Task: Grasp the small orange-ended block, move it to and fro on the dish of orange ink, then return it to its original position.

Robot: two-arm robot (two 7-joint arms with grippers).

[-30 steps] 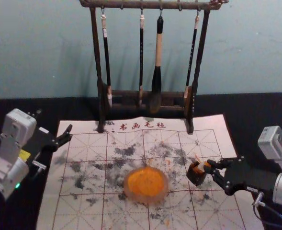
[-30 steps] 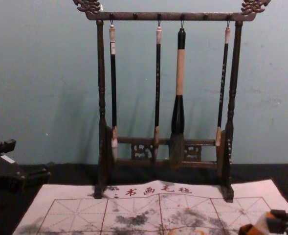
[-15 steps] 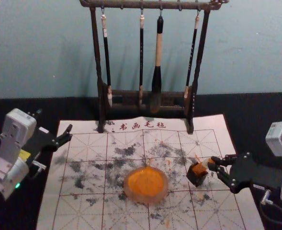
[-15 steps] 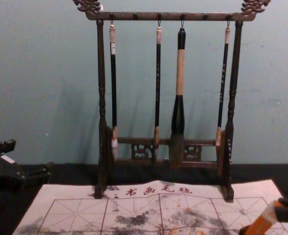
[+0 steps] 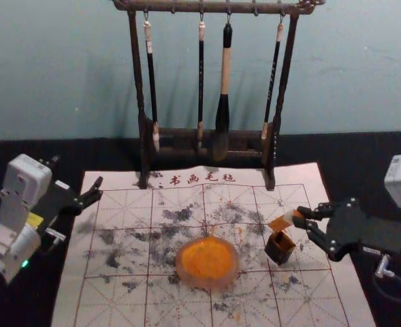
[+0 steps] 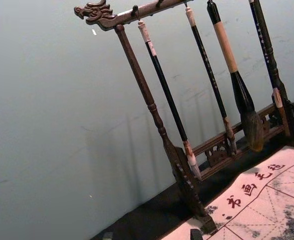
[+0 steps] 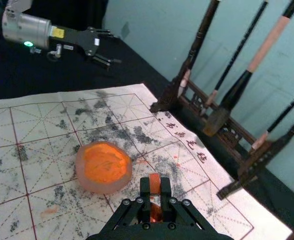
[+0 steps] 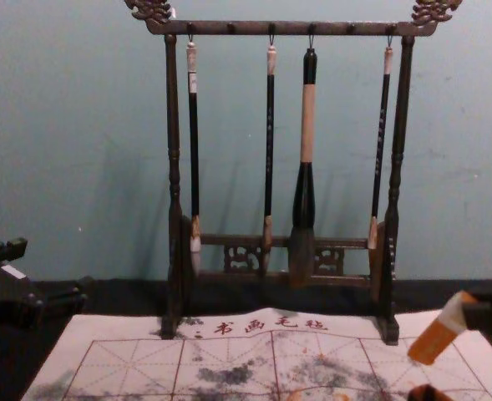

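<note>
lift: right gripper (image 5: pixel 299 217) pinching block (image 5: pixel 280 223) above dark box (image 5: pixel 280 251) | left gripper (image 5: pixel 100 188) idle, wide, at left | next: go left over dish (image 5: pixel 210 283), lower

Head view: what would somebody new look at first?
Probably the bright orange ink in its round dish, on the mat. Then the tall rack behind, with four hanging brushes. Next, the right hand, at the view's right, holding the orange-ended block above a little dark box.
</note>
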